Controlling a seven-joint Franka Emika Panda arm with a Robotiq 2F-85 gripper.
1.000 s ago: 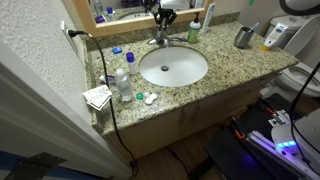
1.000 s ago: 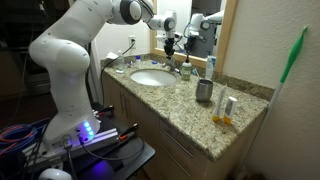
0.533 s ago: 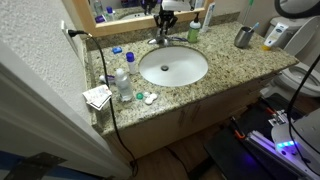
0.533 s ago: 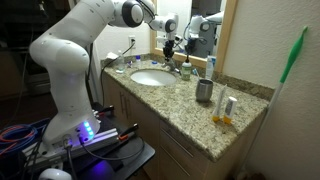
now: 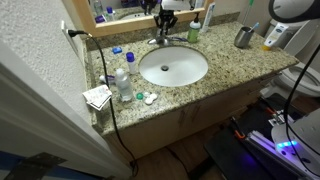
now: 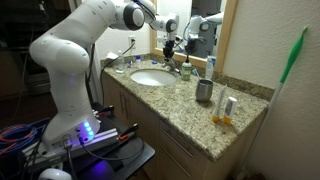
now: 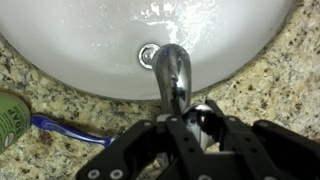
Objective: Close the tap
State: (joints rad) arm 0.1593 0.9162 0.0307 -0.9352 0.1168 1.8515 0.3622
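gripper (image 7: 190,118): front and centre in the wrist view, dark fingers drawn in close at the base end of the tap, right over its rear part; whether they actually pinch metal i cannot tell, the tips blur into the chrome.
tap (image 7: 172,70): small, shiny chrome-grey, a short curved spout running from the gripper out over the bowl, its tip ending just beside the drain; bright highlights along its back. side handles not clear in this view.
drain (image 7: 150,55): round metal ring in the bowl floor, just beside the spout tip.
basin (image 7: 80,40): white, glossy, with glare near the top edge; far bigger than the tap.
counter (image 7: 260,80): speckled granite wrapping the bowl rim.
toothbrush (image 7: 65,128): blue handle lying flat on the granite, off to the side of the gripper.
tap's place: at the back edge of the oval basin (image 5: 173,66), in front of the mirror, seen in both exterior views (image 5: 160,40) (image 6: 177,67).
gripper from outside: hanging straight down onto the tap (image 5: 165,18) (image 6: 169,43).
arm (image 6: 70,55): white, arching over the counter.
cup (image 6: 204,91): grey metal, well apart from the tap.
bottle (image 5: 122,82): clear, white cap, upright near the counter's front corner.
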